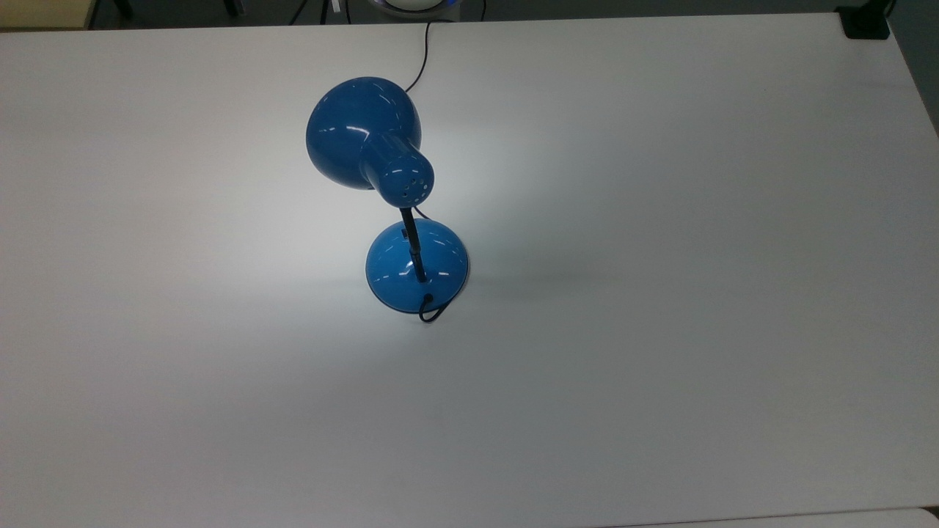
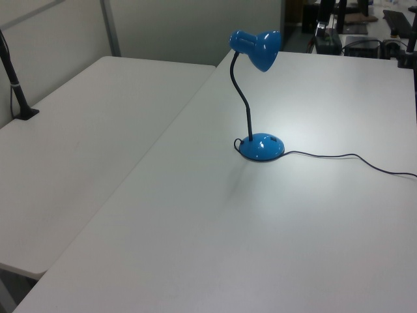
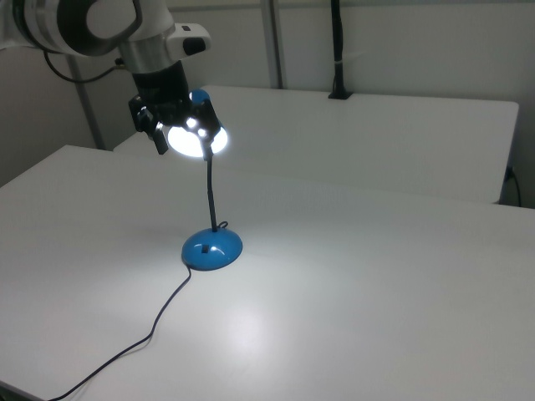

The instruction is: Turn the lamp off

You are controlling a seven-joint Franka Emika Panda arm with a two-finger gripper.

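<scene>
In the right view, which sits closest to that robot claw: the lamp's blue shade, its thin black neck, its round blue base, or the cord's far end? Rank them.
From the gripper, right view:
1. Glossy blue bell-shaped shade, lit, right beside it.
2. Thin black neck, just below.
3. Round domed blue base, on the white table.
4. Black cord's end, lower left.

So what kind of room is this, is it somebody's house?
Probably not a house; it looks like an office or robot lab. A white robot arm hangs over plain white tables, a lit glossy blue desk lamp stands alone, and grey partition walls run behind.
</scene>
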